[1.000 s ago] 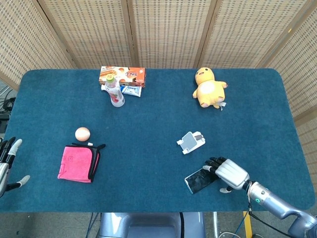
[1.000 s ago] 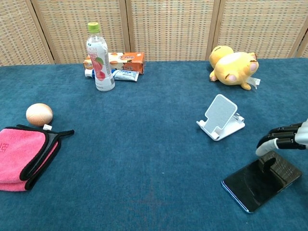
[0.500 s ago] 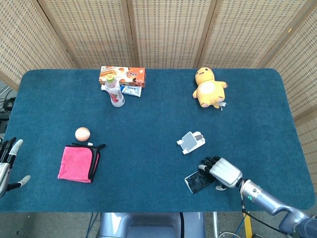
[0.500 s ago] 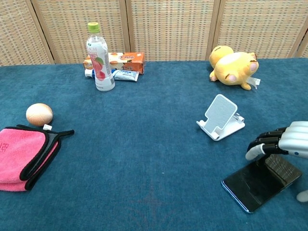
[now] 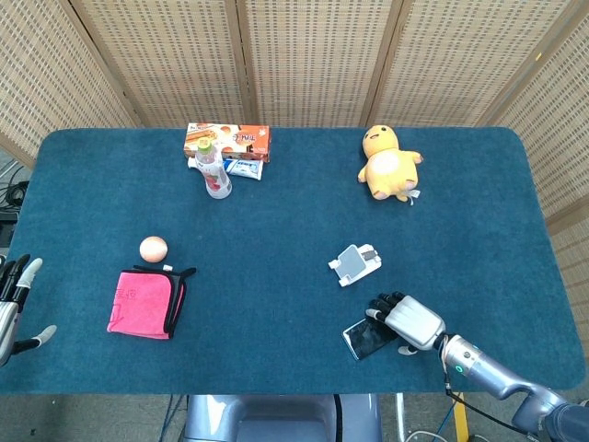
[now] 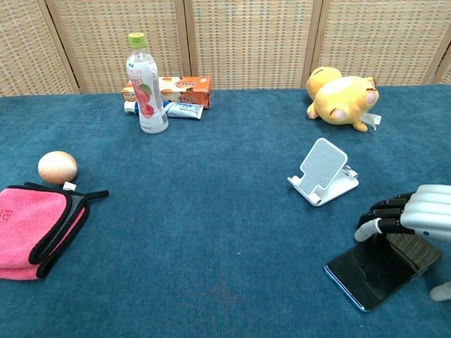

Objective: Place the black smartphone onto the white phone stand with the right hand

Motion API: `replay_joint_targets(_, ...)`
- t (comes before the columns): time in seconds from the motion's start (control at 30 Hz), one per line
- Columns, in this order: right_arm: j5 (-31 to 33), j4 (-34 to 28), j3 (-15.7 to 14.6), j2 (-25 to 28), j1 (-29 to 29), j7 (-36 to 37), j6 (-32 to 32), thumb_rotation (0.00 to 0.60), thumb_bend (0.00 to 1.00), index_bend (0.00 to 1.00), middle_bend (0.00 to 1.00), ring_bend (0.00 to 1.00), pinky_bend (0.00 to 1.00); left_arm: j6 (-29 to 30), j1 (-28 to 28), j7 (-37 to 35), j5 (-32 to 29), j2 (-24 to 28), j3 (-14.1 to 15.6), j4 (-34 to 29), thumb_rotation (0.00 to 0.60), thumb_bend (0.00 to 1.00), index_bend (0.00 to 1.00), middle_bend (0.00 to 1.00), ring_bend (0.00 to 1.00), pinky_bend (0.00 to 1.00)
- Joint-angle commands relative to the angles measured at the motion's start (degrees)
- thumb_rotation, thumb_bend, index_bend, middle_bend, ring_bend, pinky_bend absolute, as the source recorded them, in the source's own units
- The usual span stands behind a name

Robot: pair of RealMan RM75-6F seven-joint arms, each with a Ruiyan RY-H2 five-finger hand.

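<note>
Right hand (image 6: 412, 215) sits over the far end of the black smartphone (image 6: 373, 271), fingers curled down toward it, thumb low on the near side; phone lies flat on the blue tabletop (image 5: 276, 230), not lifted; whether the fingers actually touch or grip it, cannot tell from either view. White phone stand (image 6: 323, 173) is empty, upright, near the phone and just beyond it toward the plush side; its backrest faces the robot.

Step in hand, as I judge it: getting a grasp on the phone. To do it well: pinch across the long edges, thumb on one side, fingers on the other; a flat phone on fabric gives little room underneath, so tilt one edge up first; avoid pressing down on the screen, that only pins it. Once held, raise it, turn it upright, set the bottom edge into the stand's lip and lean the back on the rest; release slowly since the stand looks light and may slide or tip.

Left hand (image 5: 17, 304) is at the tabletop's left edge, fingers apart, holding nothing; stays out of this. Other items well apart from the work: yellow plush toy (image 5: 390, 165), drink bottle (image 6: 146, 84), snack box (image 5: 230, 140), egg (image 6: 57, 167), pink cloth (image 5: 144, 302).
</note>
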Motion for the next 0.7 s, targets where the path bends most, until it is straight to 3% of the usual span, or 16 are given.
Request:
replay_joint_targets(0.03, 0.01, 0.38, -0.26, -0.35, 0.03, 0.15, 0.34, 0.600, 0.29, 0.27, 0.28, 0.25, 0.29, 0.00, -0.03, 0.10, -0.02, -0.03, -0.03, -0.10, 0.600, 0.00, 0.00, 0.00, 0.00, 0.00)
replay_joint_targets(0.2, -0.13, 1.19, -0.91, -0.86, 0.08, 1.05, 1.36, 0.600, 0.43, 0.38, 0.40, 0.36, 0.31, -0.08, -0.05, 0.27, -0.17, 0.03, -0.03, -0.25, 0.600, 0.00, 0.00, 0.00, 0.00, 0.00)
replay_joint_targets(0.3, -0.17, 1.48, -1.15, -0.95, -0.02, 1.80, 2.40, 0.600, 0.45, 0.40, 0.46, 0.41, 0.32, -0.05, -0.04, 0.12, -0.15, 0.03, -0.02, -0.15, 0.600, 0.00, 0.00, 0.00, 0.00, 0.00)
replay_joint_targets(0.7, 0.12, -1.02, -1.04, 1.35, -0.25, 1.67, 5.82, 0.600, 0.47, 0.43, 0.48, 0.43, 0.34, 0.09, 0.01, -0.19, 0.01, 0.11, 0.08, -0.09, 0.600, 0.00, 0.00, 0.00, 0.00, 0.00)
